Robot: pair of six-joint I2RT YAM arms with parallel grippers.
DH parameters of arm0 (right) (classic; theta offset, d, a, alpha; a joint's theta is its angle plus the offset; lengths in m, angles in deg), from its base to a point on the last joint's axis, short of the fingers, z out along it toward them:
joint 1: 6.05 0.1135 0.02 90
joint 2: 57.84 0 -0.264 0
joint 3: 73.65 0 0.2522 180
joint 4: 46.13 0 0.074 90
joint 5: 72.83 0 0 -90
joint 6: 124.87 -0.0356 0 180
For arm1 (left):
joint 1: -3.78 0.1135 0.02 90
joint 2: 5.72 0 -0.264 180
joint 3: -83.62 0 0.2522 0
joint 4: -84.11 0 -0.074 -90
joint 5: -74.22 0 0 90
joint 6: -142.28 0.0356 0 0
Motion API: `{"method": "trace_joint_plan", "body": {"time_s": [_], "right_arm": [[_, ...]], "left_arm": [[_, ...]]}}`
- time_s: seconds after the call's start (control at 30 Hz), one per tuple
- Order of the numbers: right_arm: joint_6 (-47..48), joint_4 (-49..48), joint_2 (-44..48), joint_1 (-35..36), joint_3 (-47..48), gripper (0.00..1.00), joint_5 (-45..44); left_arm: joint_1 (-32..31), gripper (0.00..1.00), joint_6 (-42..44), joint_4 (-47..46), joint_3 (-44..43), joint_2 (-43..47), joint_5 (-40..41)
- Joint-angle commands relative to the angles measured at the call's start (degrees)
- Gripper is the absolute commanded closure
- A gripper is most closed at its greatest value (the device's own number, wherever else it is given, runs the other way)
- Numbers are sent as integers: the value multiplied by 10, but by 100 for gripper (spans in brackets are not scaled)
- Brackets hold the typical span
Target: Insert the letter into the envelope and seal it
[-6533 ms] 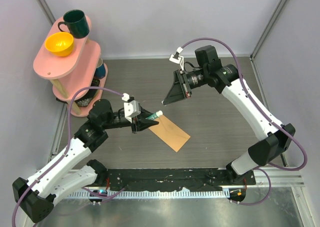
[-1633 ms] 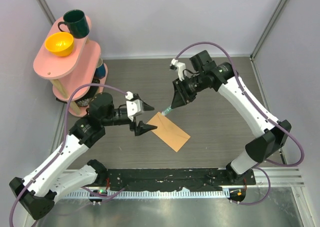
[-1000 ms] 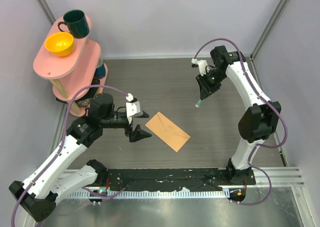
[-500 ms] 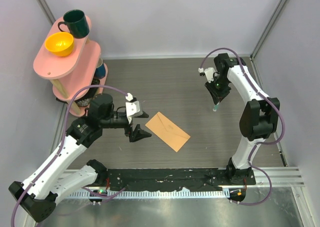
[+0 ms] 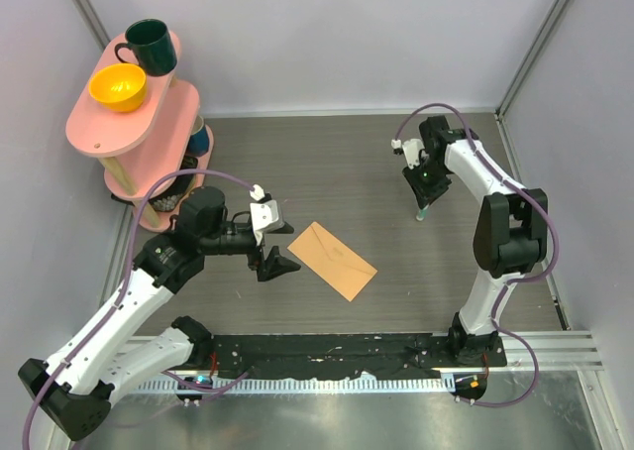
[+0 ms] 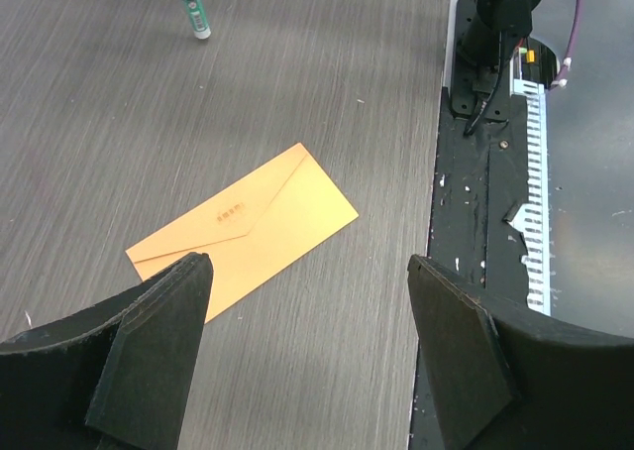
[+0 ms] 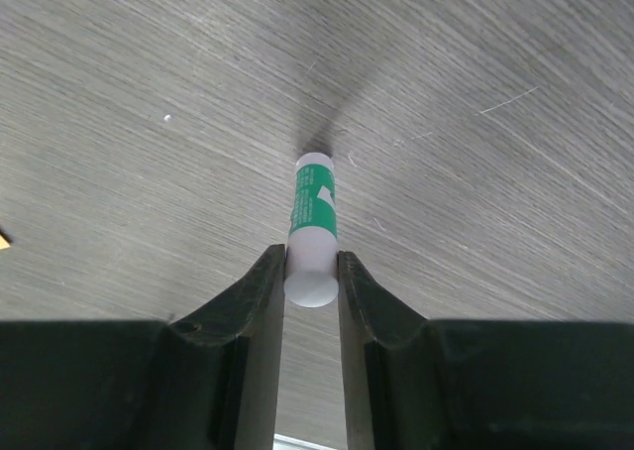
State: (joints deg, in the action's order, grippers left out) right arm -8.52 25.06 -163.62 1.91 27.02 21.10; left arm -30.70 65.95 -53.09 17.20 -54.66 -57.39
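Note:
The tan-brown envelope [image 5: 334, 261] lies flat on the table with its flap folded down, and it also shows in the left wrist view [image 6: 243, 230]. The letter is out of view. My left gripper [image 5: 286, 249] hovers open just left of the envelope, nothing between its fingers [image 6: 307, 264]. My right gripper [image 5: 423, 197] is at the back right of the table, shut on a green and white glue stick [image 7: 315, 207]. The stick [image 5: 421, 212] points down, its far end at the table surface.
A pink three-tier shelf [image 5: 94, 133] stands at the back left with a green mug [image 5: 149, 46] and a yellow bowl [image 5: 117, 86]. A black rail [image 5: 337, 356] runs along the near edge. Walls close in the left, back and right sides.
My right arm has carried the glue stick away from the envelope to the back right and lowered it towards the table. The left gripper has drawn back slightly and opened.

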Motion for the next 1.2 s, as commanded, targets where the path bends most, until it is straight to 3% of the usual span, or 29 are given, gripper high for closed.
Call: {"method": "trace_joint_plan", "body": {"time_s": [0.0,0.27,0.5,0.67,0.83,0.93,0.97,1.0,1.07,1.13,1.17], "right_arm": [[-23,-45,7,-1,-12,94,-7],[-36,-48,-8,-1,-11,89,-5],[-40,-51,-9,-1,-25,76,-3],[-41,-48,-7,-1,-25,60,-4],[-40,-41,-2,-1,-23,52,0],[-42,-37,6,-1,-17,41,0],[-41,-35,7,-1,-13,31,-1],[-41,-33,15,-1,-9,29,-2],[-40,-25,22,-3,4,21,-4],[-39,-19,38,-9,17,12,-3],[-38,-12,43,-12,32,12,-2]], "left_arm": [[2,16,-11,-35,3,9,9],[2,16,-15,-45,11,11,13],[1,16,-13,-54,17,13,20],[2,16,-12,-54,17,11,17],[2,16,-15,-55,15,9,18],[2,16,-20,-53,10,7,23],[2,16,-20,-50,8,5,25],[2,15,-22,-46,2,3,28],[2,12,-19,-28,-9,-3,32],[2,0,-20,3,-33,-17,39],[2,0,-22,14,-42,-23,43]]}}
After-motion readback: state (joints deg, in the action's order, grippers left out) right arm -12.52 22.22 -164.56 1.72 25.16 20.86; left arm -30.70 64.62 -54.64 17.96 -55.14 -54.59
